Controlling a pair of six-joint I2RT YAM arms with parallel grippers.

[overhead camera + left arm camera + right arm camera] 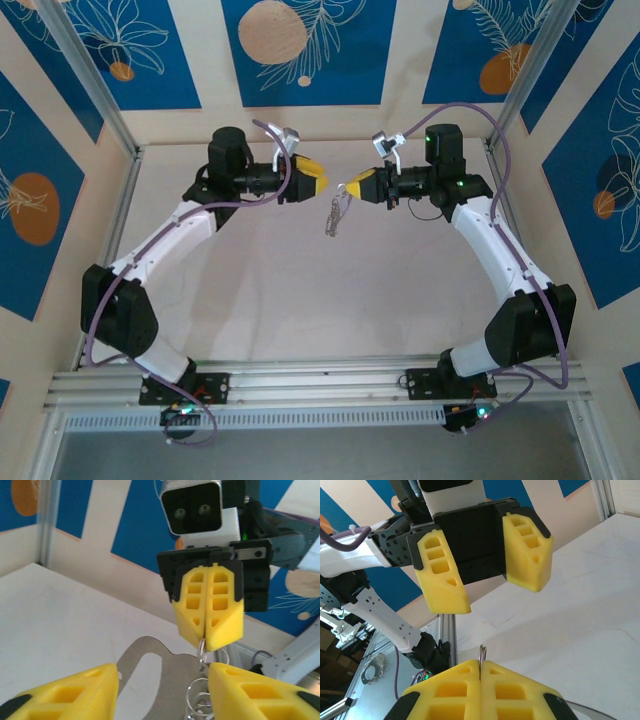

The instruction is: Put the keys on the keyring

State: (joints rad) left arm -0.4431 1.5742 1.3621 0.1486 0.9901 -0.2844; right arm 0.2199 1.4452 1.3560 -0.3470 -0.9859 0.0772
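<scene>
Right gripper (204, 642): jaws fully closed, pinching the thin wire top of the keyring (335, 215), which I saw dangling above the table (300, 310) toward its far edge. Left gripper (320, 181): jaws half open, flanking keyring; contact unclear.

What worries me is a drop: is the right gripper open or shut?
Shut: the right gripper presses its fingers together, pinching the keyring, which hangs beneath it.
</scene>
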